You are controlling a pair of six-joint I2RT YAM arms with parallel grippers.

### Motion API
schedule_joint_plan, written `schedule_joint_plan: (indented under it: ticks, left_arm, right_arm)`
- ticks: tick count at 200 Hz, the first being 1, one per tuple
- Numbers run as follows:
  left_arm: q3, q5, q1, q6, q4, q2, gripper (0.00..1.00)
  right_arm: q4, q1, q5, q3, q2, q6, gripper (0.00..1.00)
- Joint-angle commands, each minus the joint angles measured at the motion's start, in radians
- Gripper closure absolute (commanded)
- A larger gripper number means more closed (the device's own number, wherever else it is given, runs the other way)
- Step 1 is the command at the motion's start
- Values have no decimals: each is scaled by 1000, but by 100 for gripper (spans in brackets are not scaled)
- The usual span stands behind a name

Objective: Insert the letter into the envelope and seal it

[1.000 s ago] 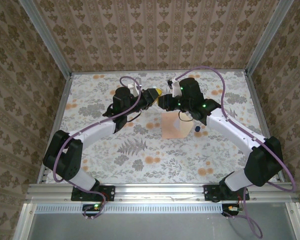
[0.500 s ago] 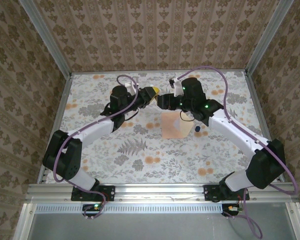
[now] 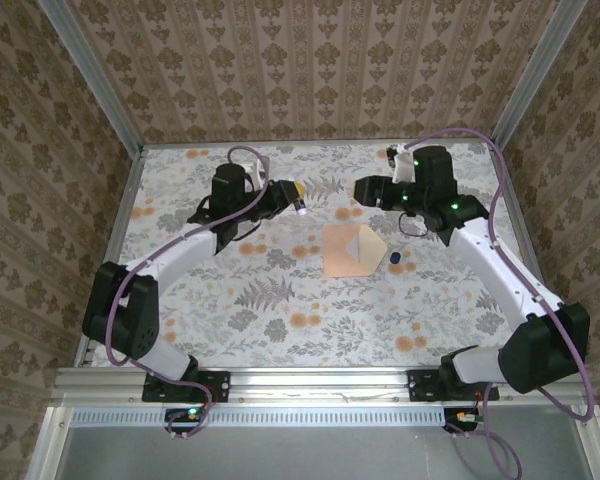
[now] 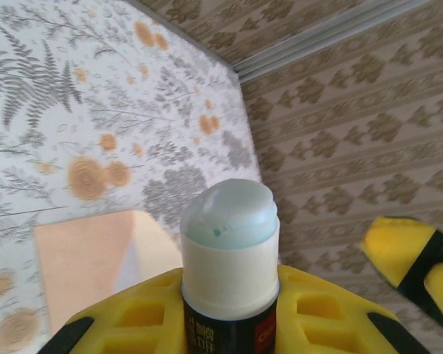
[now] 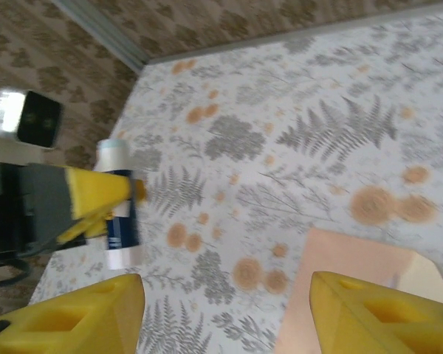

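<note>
The peach envelope (image 3: 346, 251) lies flat mid-table with its pointed flap open toward the right; it also appears in the left wrist view (image 4: 81, 258) and the right wrist view (image 5: 343, 284). The letter is hidden. My left gripper (image 3: 296, 199) hovers left of and beyond the envelope, shut on an uncapped glue stick (image 4: 229, 243) whose pale blue tip points outward. The right wrist view catches that glue stick (image 5: 121, 217) from the side. My right gripper (image 3: 361, 189) is open and holds nothing, up beyond the envelope's far right corner (image 5: 225, 302).
A small dark blue cap (image 3: 393, 258) lies on the table just right of the flap tip. Metal rails and patterned walls close the table at the back and sides. One yellow finger (image 4: 407, 254) of the right gripper shows at the right in the left wrist view.
The two grippers were together above the envelope's far edge. The right one has opened and drawn back to the right; the left one has drawn back left, keeping the glue stick.
</note>
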Motion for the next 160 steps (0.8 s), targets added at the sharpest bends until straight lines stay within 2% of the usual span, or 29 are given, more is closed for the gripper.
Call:
schedule_joint_plan:
  ticks: [1,32,51,96,138,160]
  left_arm:
    - [83,50,-1,248,-254,-4,97]
    - [165,56,-27,384,-425,60,97]
    - [200,56,-59,432,-467,107,97]
    - [202,56,-106,405,-403,230,97]
    - [223,56,-138,385,-357,326,97]
    - [225,94,-140,375,-334,363,97]
  right_arm:
    - [-148,-54,-11,12,38,14,38]
    - [-305,-108,20,69,161,-41,38]
    - [-378,-127,46,118,232,-86,38]
    - [-439,-181,128,158,333,-143,39]
    - [-409,-222,57,135,397,-158,40]
    - [-376,-237,6,113,419,-156,40]
